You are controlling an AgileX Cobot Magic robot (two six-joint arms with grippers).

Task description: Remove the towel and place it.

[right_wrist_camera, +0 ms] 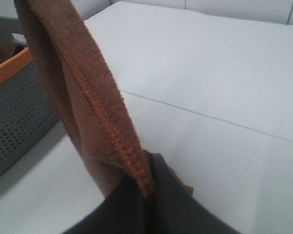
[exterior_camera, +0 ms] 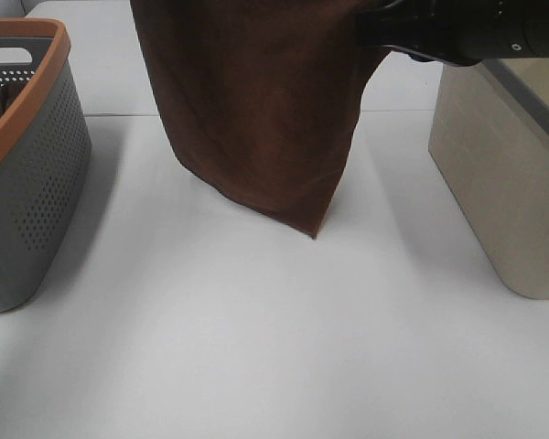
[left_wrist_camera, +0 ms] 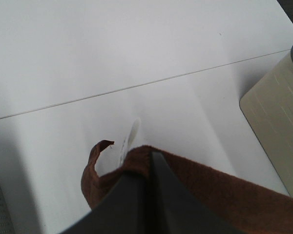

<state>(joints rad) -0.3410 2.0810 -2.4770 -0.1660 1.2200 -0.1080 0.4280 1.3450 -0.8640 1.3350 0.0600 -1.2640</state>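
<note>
Figure. The towel (exterior_camera: 256, 110), a dark brown cloth, hangs in the air beside the grey basket (exterior_camera: 37, 183), outside it and clear of its orange rim. A beige bin (exterior_camera: 503, 183) stands well beyond the cloth from the basket. The lowest corner droops toward the table (exterior_camera: 256, 366); whether it touches cannot be told. The left gripper (left_wrist_camera: 149, 158) has its jaws clenched on one upper edge. The right gripper (right_wrist_camera: 147, 168) has its jaws clenched on the stitched hem (right_wrist_camera: 105, 122). The deep folds and sagging middle suggest a light, limp, plush fabric that is neither fragile nor slippery. It will likely drape and crumple when lowered, so the hemmed edges near the corners look the soundest places to hold it.
</note>
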